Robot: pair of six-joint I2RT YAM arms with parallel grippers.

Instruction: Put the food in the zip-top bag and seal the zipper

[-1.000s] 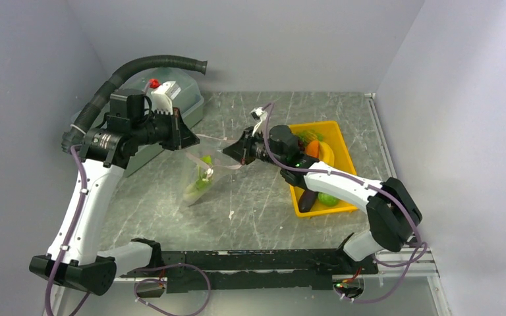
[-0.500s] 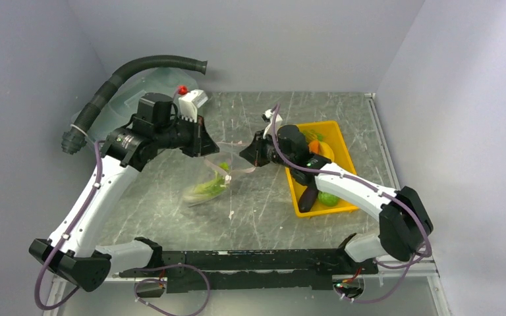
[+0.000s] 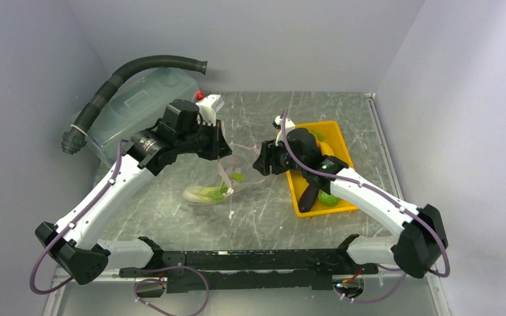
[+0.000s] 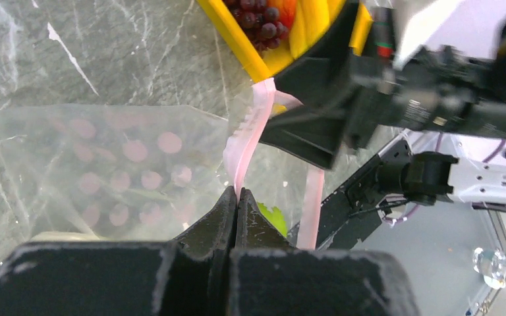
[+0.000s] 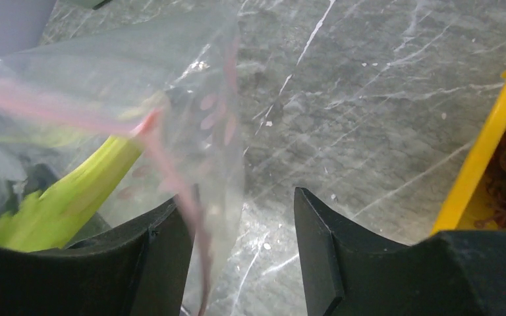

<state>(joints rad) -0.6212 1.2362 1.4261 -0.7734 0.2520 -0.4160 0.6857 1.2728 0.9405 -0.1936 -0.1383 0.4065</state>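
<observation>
zip-top bag (image 3: 219,172): hangs from the left gripper over the middle of the table (image 3: 270,210), with its lower end slumped on the surface.
zipper (image 4: 250,128): a pink strip rises out of the left gripper's tips, and a second strand hangs loose beside it.
left gripper (image 4: 236,197): jaws together, clamped on the zipper.
right gripper (image 5: 237,210): jaws apart. Bag film and the pink strip drape past one finger, and nothing is pinched.
food in the bag: bok choy (image 5: 72,191) with leafy greens, lying low in the bag near the table.
food still out: grapes (image 4: 253,16) and other pieces sit in the yellow tray (image 3: 294,191), just beside the right gripper.
just changed: a second ago the right gripper pinched the far side of the mouth, and it has now let go. The left arm has swung the bag from near the tub (image 3: 132,105) toward the centre, and the bag has sagged flatter.
meaning: only one side of the mouth is held, so it will probably droop. The right arm looks free to fetch the next piece. Most of the loading and all of the sealing remain.
</observation>
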